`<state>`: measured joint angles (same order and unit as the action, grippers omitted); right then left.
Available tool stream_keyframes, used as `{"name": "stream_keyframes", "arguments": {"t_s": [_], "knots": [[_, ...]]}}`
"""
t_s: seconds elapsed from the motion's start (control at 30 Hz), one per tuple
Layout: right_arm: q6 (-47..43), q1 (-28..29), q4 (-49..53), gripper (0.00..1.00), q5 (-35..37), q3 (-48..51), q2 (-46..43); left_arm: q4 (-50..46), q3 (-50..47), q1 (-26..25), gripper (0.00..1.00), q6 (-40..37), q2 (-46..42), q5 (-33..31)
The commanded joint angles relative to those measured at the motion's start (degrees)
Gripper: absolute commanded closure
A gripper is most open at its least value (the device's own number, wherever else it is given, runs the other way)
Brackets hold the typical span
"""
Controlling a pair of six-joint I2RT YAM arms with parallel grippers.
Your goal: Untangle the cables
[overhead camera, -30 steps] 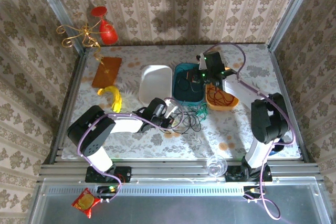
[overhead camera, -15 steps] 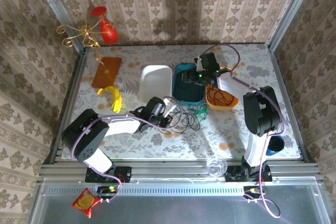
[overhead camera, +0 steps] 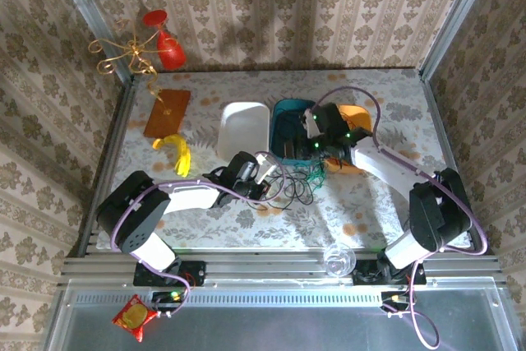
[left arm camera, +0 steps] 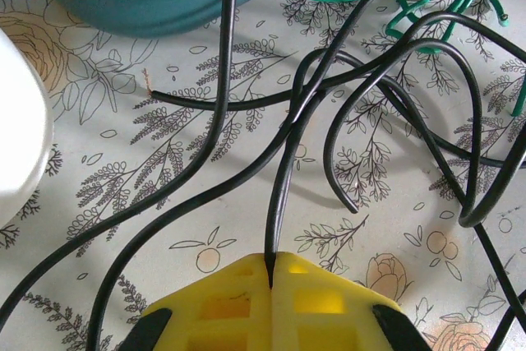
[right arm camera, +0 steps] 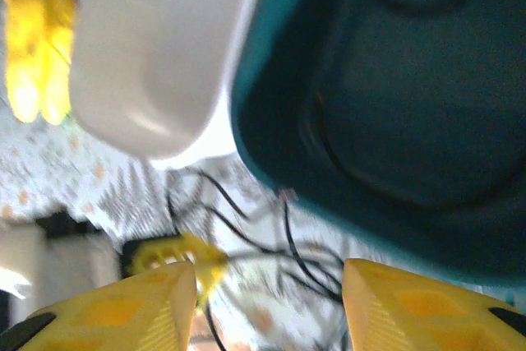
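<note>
- Cables (overhead camera: 297, 183), black and green, in a loose tangle on table (overhead camera: 329, 216), just in front of teal bin (overhead camera: 283, 107).
- Left hand (left arm camera: 271, 262) clamped on one black cable (left arm camera: 283, 170), low beside the tangle.
- Right hand (right arm camera: 269, 289), fingers apart, hovering above bin.

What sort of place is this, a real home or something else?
Probably a robot test cell dressed as a home: wallpapered panels stand inside a bare metal frame, and a left arm and a right arm are bolted at the near edge of a flower-patterned table.
</note>
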<state>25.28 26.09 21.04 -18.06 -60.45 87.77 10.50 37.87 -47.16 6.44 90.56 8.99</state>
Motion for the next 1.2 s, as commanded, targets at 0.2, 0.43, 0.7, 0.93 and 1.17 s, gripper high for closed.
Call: {"name": "stream_keyframes", "arguments": {"t_s": [0.2,0.43,0.7,0.93,1.17], "knots": [[3.4,1.1,4.4,0.48,3.7,6.8,-4.7,1.2,-0.5,0.4,1.0,-0.5,-0.6,0.9],[2.5,1.4,6.2,0.48,5.8,4.6,-0.3,1.6,-0.5,0.3,1.0,-0.3,-0.3,0.9],[1.5,1.7,5.3,0.51,4.8,2.8,3.9,1.6,-0.6,0.2,1.0,-0.1,-0.4,0.6],[0.4,2.0,4.5,0.78,1.4,1.9,5.2,1.5,-0.1,0.3,1.0,-0.1,0.3,0.8],[1.5,1.9,3.5,0.98,0.1,2.8,-0.1,1.5,0.2,0.2,1.0,-0.2,1.0,1.2]]}}
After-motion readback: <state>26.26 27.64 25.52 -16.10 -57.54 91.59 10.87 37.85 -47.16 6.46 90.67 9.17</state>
